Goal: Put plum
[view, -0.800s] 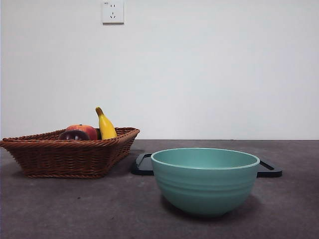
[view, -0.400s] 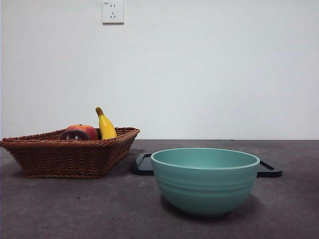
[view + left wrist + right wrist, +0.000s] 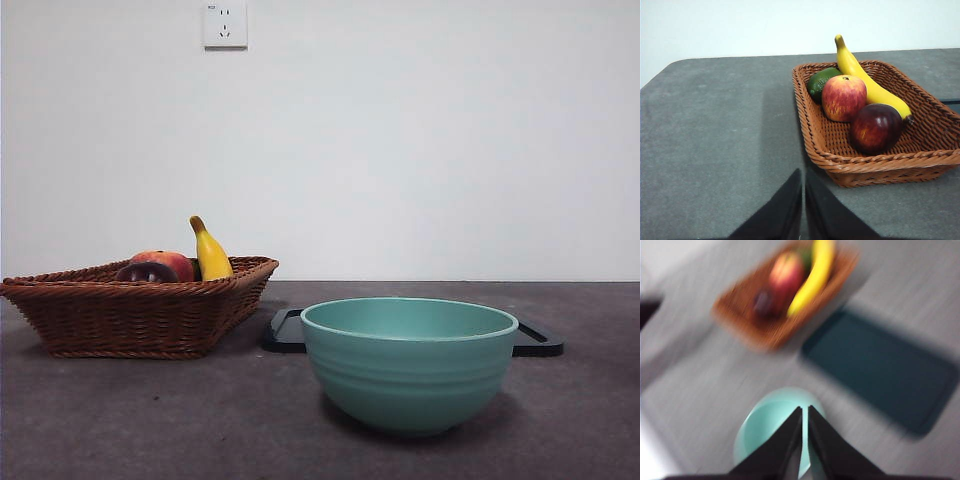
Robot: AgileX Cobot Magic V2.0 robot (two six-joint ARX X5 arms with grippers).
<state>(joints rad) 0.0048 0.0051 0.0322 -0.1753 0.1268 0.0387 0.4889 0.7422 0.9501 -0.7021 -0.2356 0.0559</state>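
Maroon plum (image 3: pixel 876 128) in wicker basket (image 3: pixel 880 165), beyond left jaws

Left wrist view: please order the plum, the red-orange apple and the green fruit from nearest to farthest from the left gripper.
1. plum: at the basket's near end, closest to the left gripper.
2. apple: mid-basket, behind the plum.
3. green fruit: far end, behind the apple.

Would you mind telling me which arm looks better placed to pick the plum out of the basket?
Left, probably. The left gripper sits low beside the basket, with the plum close ahead. The right gripper hangs high short of the bowl, farther from the fruit.
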